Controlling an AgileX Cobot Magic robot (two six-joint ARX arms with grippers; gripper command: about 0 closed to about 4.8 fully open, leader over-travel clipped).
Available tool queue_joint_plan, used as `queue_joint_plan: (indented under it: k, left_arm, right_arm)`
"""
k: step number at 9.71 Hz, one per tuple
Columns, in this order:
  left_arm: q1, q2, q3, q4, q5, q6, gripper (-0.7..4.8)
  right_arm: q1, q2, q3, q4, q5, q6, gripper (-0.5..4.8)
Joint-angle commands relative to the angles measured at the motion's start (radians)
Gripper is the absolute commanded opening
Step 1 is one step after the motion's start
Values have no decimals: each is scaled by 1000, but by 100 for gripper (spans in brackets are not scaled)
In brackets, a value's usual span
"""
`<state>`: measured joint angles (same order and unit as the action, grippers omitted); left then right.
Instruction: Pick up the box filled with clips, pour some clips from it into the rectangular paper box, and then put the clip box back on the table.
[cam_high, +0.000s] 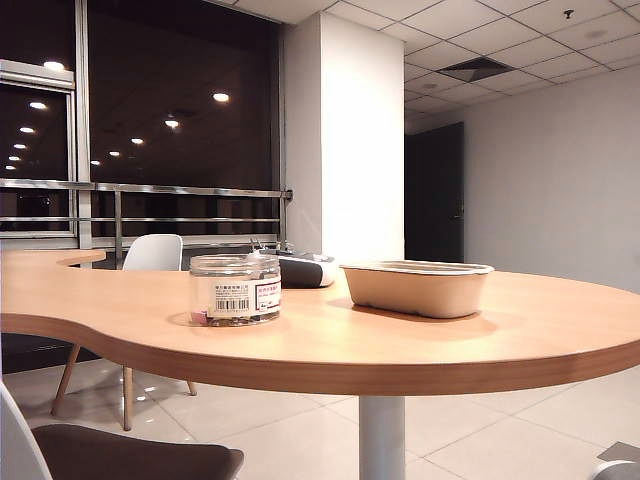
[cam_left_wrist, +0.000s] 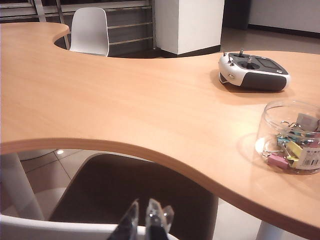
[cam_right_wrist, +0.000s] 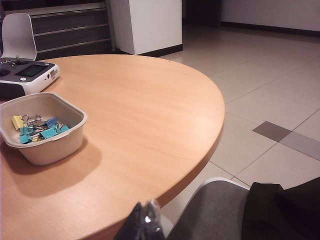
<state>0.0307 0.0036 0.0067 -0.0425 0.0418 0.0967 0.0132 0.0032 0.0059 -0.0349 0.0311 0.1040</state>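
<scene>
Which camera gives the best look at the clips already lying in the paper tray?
The right wrist view: it looks down into the rectangular paper box, showing blue and yellow clips. The exterior view shows only its side wall; the left wrist view misses it.

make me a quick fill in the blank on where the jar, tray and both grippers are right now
1. The clip jar stands upright on the ____.
2. The paper tray already holds some ____.
3. The left gripper and right gripper hang off the table edge, both ____.
4. Behind jar and tray lies a grey-white ____ with sticks.

Missing words: table; clips; shut; controller
</scene>
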Motion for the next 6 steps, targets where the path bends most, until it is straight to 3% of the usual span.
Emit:
queue_joint_plan:
  k: [1,5,6]
  left_arm:
    - [0,-1,0,25,0,-2,22]
    - [0,-1,2,30,-1,-8,-6]
    - [0,-1,2,30,-3,-42,-6]
  right_arm:
    - [2,-2,-1,17,4,-3,-5]
    - [2,-2,37,58,3,-3,-6]
    - [2,-2,74,31,3,-3,-5]
